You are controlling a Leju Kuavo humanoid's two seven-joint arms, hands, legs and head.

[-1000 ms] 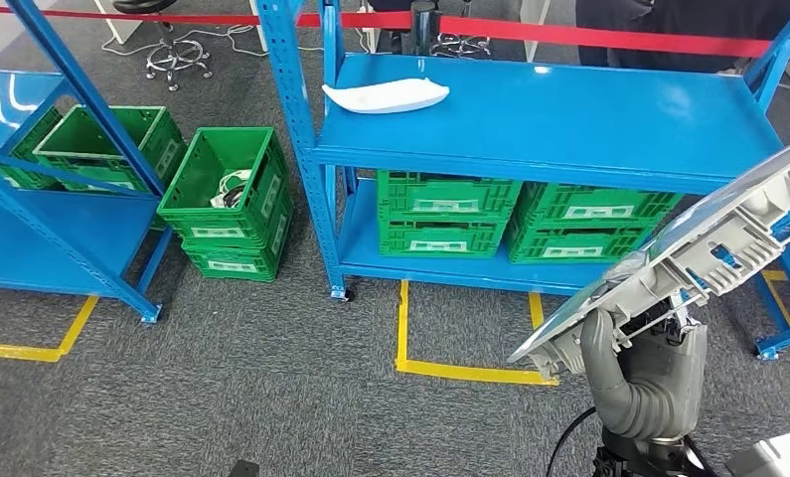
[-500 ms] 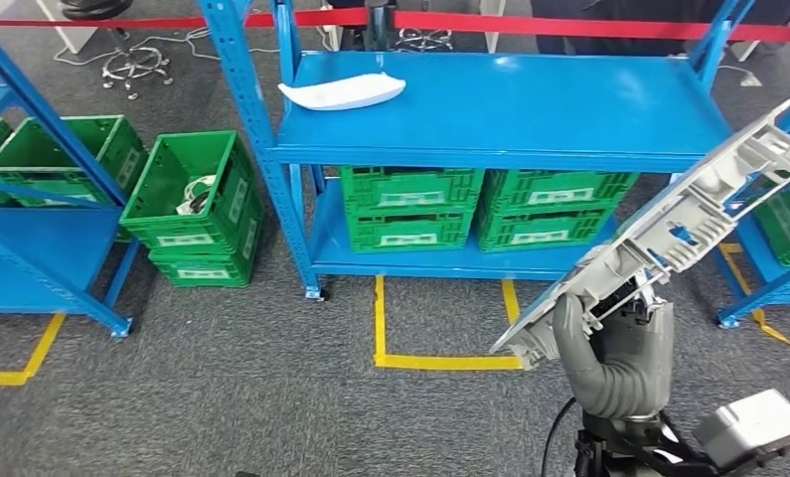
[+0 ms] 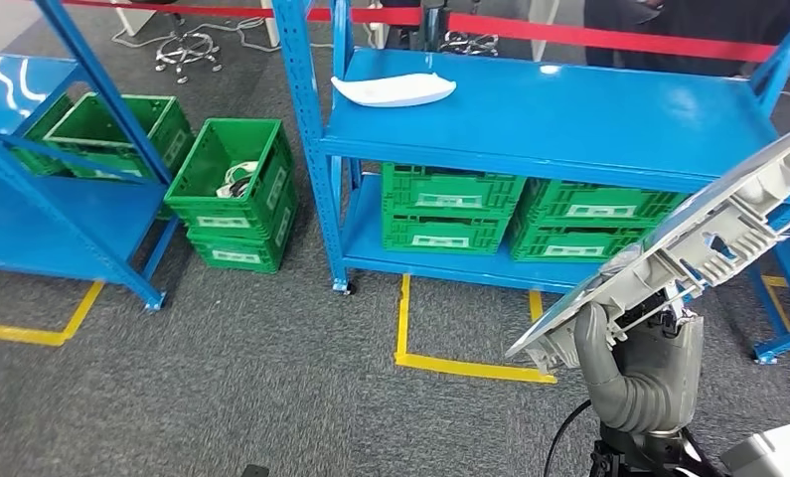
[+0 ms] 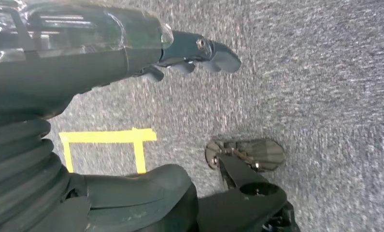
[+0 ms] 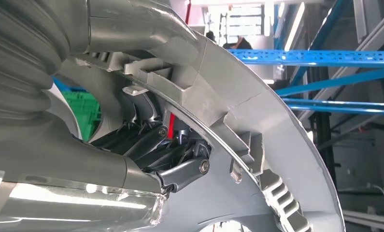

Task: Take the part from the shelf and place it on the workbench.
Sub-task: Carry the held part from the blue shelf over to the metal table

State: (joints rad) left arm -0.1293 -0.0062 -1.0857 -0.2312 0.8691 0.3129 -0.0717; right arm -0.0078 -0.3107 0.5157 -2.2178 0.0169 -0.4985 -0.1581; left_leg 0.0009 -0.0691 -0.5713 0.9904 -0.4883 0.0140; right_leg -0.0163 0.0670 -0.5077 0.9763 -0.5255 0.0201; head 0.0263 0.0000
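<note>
My right hand (image 3: 637,373) grips a long grey plastic part (image 3: 709,238) by its lower end, low at the right of the head view. The part slants up to the right, ribbed side facing me, in front of the blue shelf (image 3: 569,129). Up close, the right wrist view has the dark fingers (image 5: 180,169) curled into the ribs of the part (image 5: 257,121). A second, white curved part (image 3: 395,90) lies on the shelf's top board at its left end. My left hand (image 4: 132,48) hangs over the grey carpet, fingers apart, holding nothing.
Green crates (image 3: 530,214) fill the shelf's lower board, and two more crates (image 3: 234,194) stand stacked on the floor to its left. Another blue rack (image 3: 43,199) is at far left. Yellow floor tape (image 3: 470,368) and a red barrier strip (image 3: 619,40) mark the area.
The whole picture has shifted sideways and back, so the camera moved. The grey part stays in my right hand at the same slant.
</note>
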